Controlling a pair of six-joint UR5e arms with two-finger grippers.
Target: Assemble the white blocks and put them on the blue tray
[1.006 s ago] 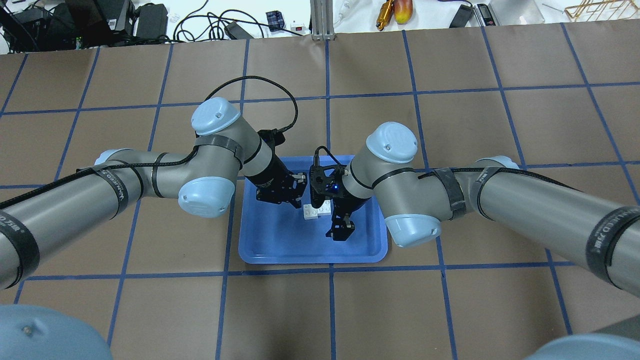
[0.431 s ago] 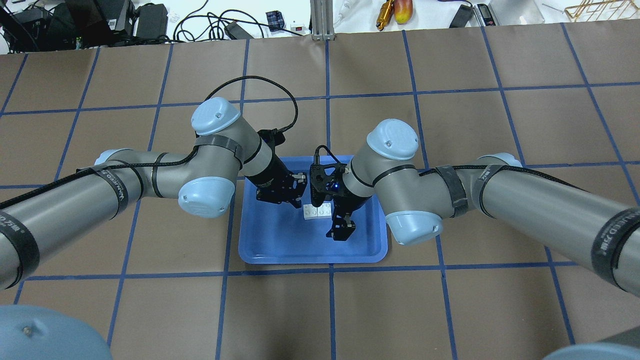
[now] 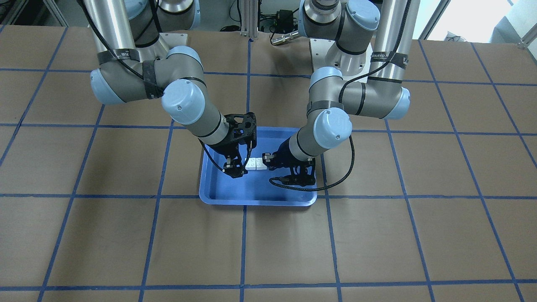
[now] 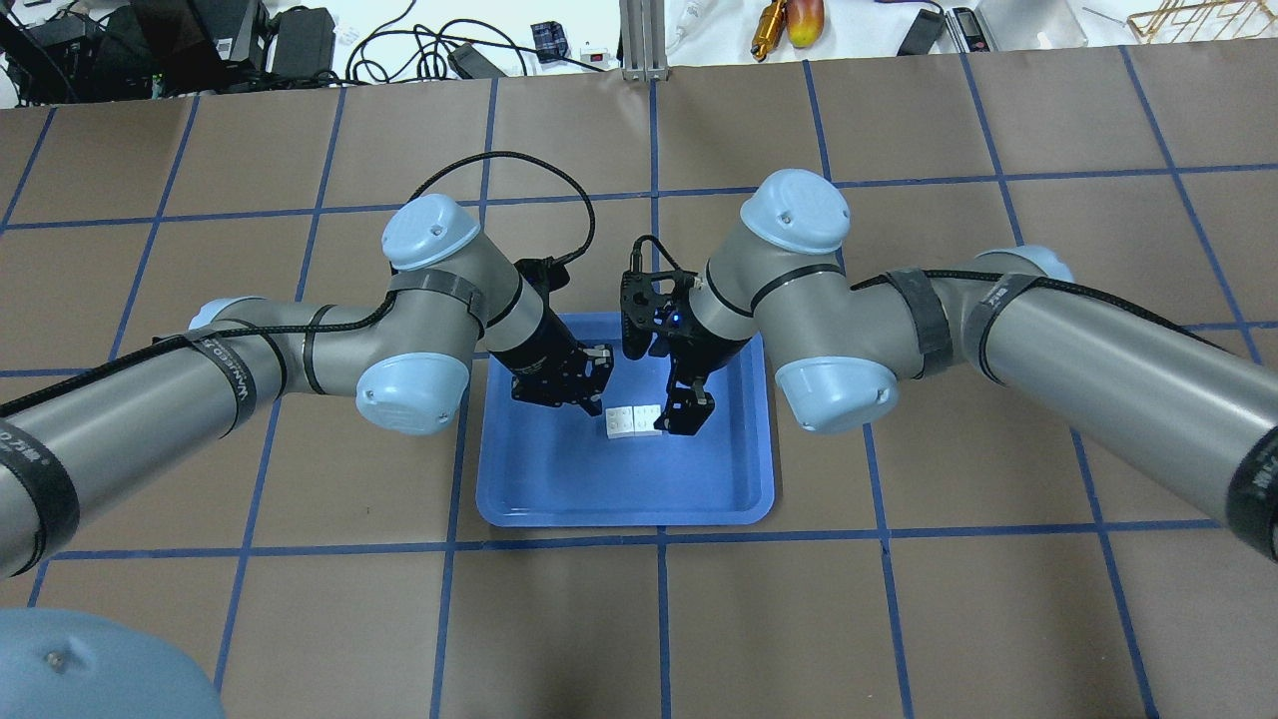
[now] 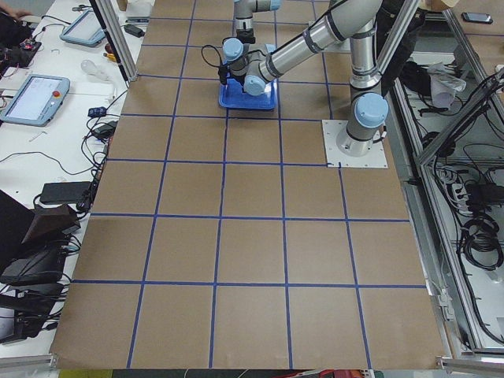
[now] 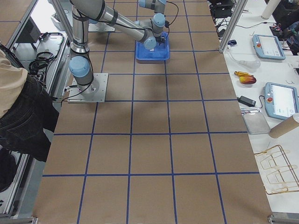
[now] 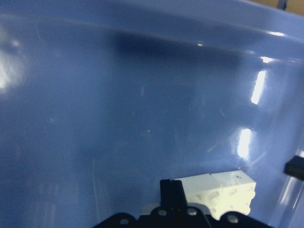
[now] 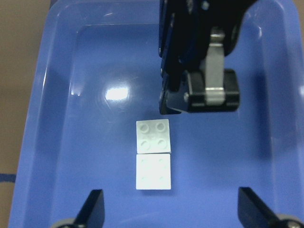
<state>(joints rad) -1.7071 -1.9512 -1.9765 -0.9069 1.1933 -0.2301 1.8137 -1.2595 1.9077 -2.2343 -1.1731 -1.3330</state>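
Observation:
The two white blocks lie joined side by side as one short bar on the floor of the blue tray. They also show in the right wrist view and in the front view. My left gripper hangs low just left of the bar, with its fingers a little apart and nothing between them. My right gripper is wide open and empty, just right of the bar, with one fingertip beside the bar's end.
Both arms crowd over the tray's far half. The tray rim rises all round. Brown table with blue grid tape surrounds the tray. Cables and tools lie beyond the table's far edge.
My right arm has swung toward the far side, drawing its open gripper off the blocks. The left block, tilted a second ago, now lies level. My left arm has not moved.

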